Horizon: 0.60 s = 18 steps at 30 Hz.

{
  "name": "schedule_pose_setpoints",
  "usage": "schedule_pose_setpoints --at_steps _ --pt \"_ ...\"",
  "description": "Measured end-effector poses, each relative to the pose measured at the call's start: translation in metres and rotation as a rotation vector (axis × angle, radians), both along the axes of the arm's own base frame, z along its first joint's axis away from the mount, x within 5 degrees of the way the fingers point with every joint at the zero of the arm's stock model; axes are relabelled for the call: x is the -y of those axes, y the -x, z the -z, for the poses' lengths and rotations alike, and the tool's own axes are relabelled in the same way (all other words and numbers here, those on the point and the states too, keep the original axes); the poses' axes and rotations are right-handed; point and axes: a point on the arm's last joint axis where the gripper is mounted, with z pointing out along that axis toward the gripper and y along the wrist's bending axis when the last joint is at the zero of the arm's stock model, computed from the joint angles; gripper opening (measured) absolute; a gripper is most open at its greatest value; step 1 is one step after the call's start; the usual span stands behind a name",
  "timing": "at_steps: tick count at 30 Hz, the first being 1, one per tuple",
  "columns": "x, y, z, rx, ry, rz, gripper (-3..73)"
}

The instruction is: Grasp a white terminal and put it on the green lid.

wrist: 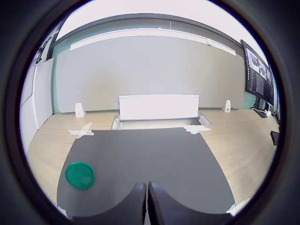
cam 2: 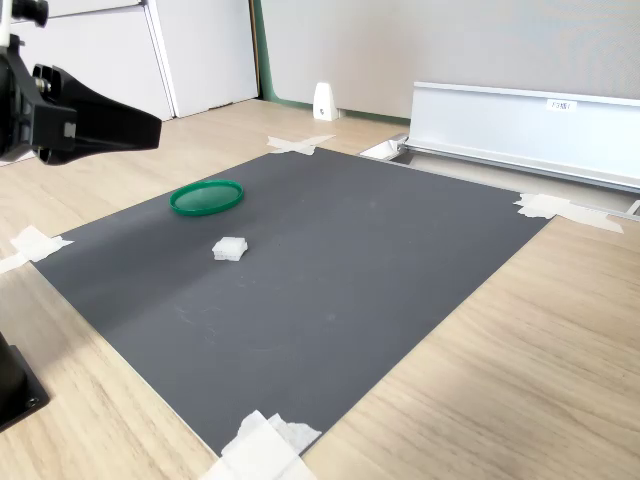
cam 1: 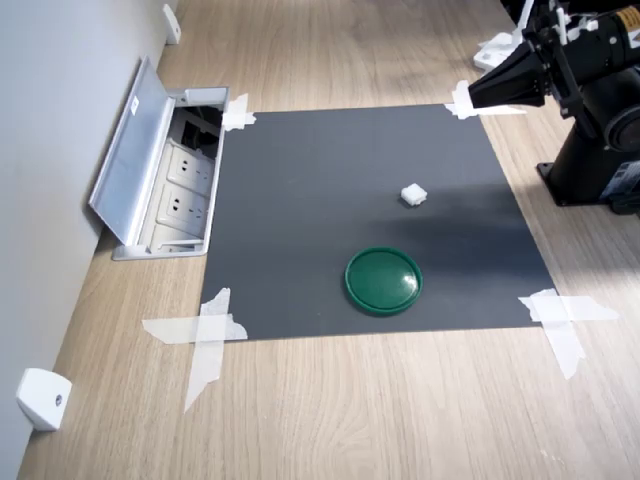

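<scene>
A tiny white terminal lies on the dark mat, apart from the green lid, a flat round disc nearer the mat's edge. The terminal does not show in the wrist view. My gripper hangs in the air above the mat's corner by the arm base, well away from both things. Its two dark fingers are pressed together with nothing between them, so it is shut.
The dark mat is taped to the wooden table at its corners. A tabletop socket box with its metal lid raised borders the mat by the wall. White wedge brackets stand along the wall. The arm's black base stands beside the mat.
</scene>
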Motion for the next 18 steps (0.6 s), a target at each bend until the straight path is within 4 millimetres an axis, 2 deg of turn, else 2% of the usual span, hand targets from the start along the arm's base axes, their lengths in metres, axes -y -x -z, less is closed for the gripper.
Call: schedule_pose_setpoints --at_steps 7,18 --pt "0.001 -0.02 -0.003 -0.13 -0.005 -0.001 -0.9" --pt "0.002 -0.066 -0.058 -0.279 -0.009 0.001 -0.9"
